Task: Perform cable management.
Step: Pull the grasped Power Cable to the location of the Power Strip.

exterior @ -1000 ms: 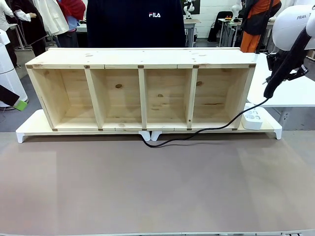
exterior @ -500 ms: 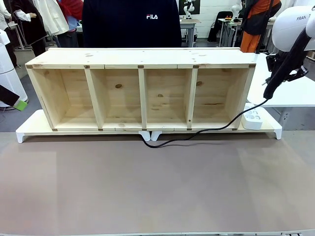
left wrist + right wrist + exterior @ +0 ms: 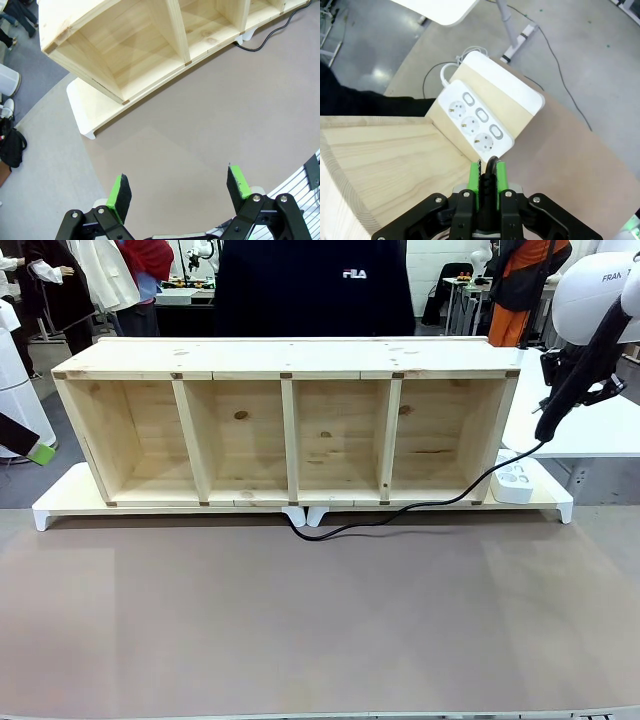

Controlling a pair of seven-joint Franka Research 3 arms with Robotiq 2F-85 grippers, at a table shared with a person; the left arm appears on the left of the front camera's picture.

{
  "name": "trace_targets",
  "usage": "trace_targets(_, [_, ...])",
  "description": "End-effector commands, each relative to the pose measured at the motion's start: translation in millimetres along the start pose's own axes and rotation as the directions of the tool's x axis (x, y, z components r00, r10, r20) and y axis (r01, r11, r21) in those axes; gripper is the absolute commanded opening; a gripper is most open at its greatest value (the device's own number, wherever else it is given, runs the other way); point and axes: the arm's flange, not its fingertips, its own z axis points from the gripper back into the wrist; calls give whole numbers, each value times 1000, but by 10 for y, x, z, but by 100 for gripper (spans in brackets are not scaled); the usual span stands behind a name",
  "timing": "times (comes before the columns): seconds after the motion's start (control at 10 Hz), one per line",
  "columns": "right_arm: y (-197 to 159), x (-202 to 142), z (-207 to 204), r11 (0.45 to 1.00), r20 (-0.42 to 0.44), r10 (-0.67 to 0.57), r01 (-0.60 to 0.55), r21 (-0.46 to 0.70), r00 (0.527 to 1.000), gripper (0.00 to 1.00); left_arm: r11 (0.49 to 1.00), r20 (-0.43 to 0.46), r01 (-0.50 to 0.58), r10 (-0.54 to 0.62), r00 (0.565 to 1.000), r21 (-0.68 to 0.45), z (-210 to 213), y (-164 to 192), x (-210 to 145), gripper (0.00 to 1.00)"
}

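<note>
The thin black cable [image 3: 400,512] starts on the table below the middle of the wooden shelf [image 3: 290,358]. It runs right along the shelf's front, then rises past the white power strip [image 3: 515,483] to my right gripper [image 3: 547,428]. In the right wrist view, my right gripper [image 3: 487,176] is shut on the cable's black end [image 3: 492,164], which hangs above the power strip [image 3: 477,122] and its three sockets. My left gripper [image 3: 178,187] hovers open over the brown table with nothing between its fingers. Part of the cable [image 3: 272,31] shows beyond it.
The shelf [image 3: 150,45] stands on white risers [image 3: 60,502] along the table's far side, and a person in a dark top stands behind it. The left gripper's green pad [image 3: 42,453] shows at the left edge. The brown mat [image 3: 320,620] in front is bare.
The person behind the shelf has shifted to the right. Neither the arms nor the cable has visibly moved.
</note>
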Motion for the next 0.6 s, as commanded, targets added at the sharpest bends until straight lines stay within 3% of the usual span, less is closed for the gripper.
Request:
trace_targets(0.0, [15, 58, 115, 998, 69, 56, -58, 22, 996, 16, 1000, 3, 1, -1, 1000, -4, -3, -1, 6, 100])
trace_targets(0.3, [24, 92, 225, 981, 151, 183, -190, 32, 972, 16, 1000, 3, 1, -1, 1000, -4, -3, -1, 6, 100])
trace_targets(0.5, [49, 122, 221, 935, 174, 347, -354, 10, 922, 16, 1000, 3, 1, -1, 1000, -4, -3, -1, 6, 100])
